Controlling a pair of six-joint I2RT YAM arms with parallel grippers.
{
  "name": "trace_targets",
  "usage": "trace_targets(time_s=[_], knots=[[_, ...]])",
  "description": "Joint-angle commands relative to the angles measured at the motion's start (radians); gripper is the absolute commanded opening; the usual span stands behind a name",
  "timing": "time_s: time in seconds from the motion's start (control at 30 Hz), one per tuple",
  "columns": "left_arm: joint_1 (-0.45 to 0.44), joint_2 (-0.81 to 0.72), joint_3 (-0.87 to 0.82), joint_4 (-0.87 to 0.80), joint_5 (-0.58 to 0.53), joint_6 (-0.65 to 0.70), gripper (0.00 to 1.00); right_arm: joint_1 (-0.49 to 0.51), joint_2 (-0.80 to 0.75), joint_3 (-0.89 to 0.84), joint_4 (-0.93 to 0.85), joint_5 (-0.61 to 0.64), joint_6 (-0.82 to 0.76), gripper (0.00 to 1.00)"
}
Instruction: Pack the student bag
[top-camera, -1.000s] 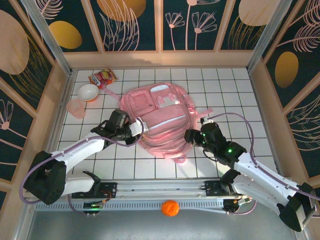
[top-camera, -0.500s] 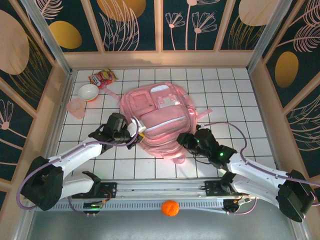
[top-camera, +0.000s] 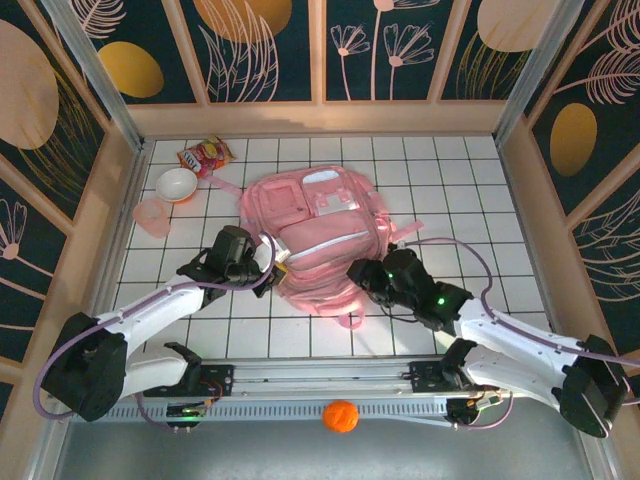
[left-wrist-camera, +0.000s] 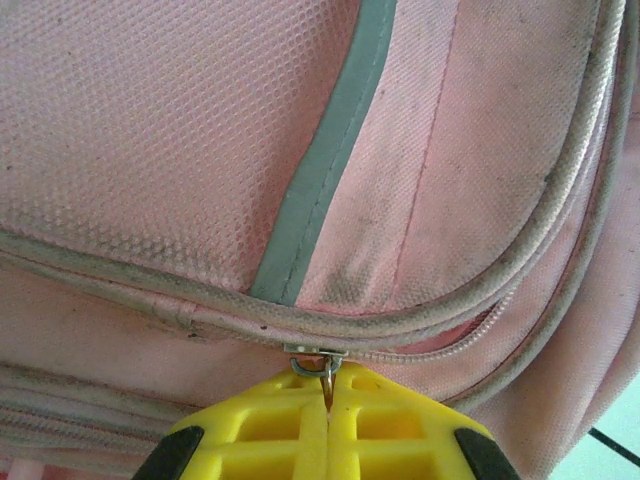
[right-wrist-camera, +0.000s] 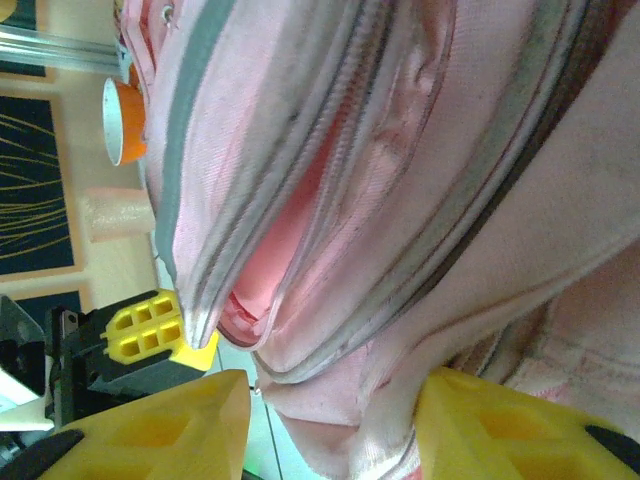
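The student bag (top-camera: 315, 225), a big light-pink backpack, lies flat on the white tiled table. My left gripper (top-camera: 272, 262) is at its left edge, yellow fingers (left-wrist-camera: 260, 425) shut on the metal zipper pull (left-wrist-camera: 322, 368) of a front pocket. My right gripper (top-camera: 356, 276) is at the bag's near lower edge. In the right wrist view a bunched fold of the bag (right-wrist-camera: 390, 400) fills the space between its fingers (right-wrist-camera: 500, 430), and it is half open around that fold. One compartment gapes, showing pink lining (right-wrist-camera: 270, 270).
At the back left lie a snack packet (top-camera: 205, 155), a white and orange bowl (top-camera: 177, 184) and a pink cup (top-camera: 152, 216). An orange ball (top-camera: 341, 415) sits below the arms' rail. Wooden walls close in the table.
My right gripper has swung left from the bag's right side to its lower edge. The left gripper has pinched fully shut and stayed in place.
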Motion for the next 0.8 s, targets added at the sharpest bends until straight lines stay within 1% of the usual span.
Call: trace_targets(time_s=[0.0, 0.07, 0.13, 0.23, 0.37, 0.43, 0.6, 0.77], knots=[[-0.006, -0.004, -0.012, 0.057, 0.018, -0.031, 0.00, 0.011, -0.058, 0.094, -0.162, 0.053, -0.052, 0.46], [-0.006, 0.000, -0.010, 0.061, 0.011, -0.032, 0.00, 0.012, -0.057, 0.091, -0.117, 0.028, -0.050, 0.46], [-0.006, 0.003, -0.012, 0.068, 0.019, -0.033, 0.00, 0.015, -0.039, 0.078, -0.040, -0.024, -0.033, 0.44], [-0.006, 0.003, -0.012, 0.074, 0.022, -0.040, 0.00, 0.032, 0.003, 0.055, 0.118, -0.063, -0.002, 0.45], [-0.005, -0.003, -0.009, 0.076, 0.033, -0.036, 0.00, 0.039, 0.083, -0.014, 0.390, -0.109, 0.081, 0.47], [-0.007, -0.007, -0.011, 0.081, 0.036, -0.037, 0.00, 0.039, 0.131, -0.038, 0.493, -0.123, 0.112, 0.47], [-0.006, -0.007, -0.010, 0.099, 0.052, -0.045, 0.00, 0.049, 0.262, -0.029, 0.599, -0.145, 0.147, 0.45], [-0.007, 0.005, -0.002, 0.121, 0.065, -0.052, 0.00, 0.055, 0.320, -0.055, 0.694, -0.121, 0.188, 0.41]])
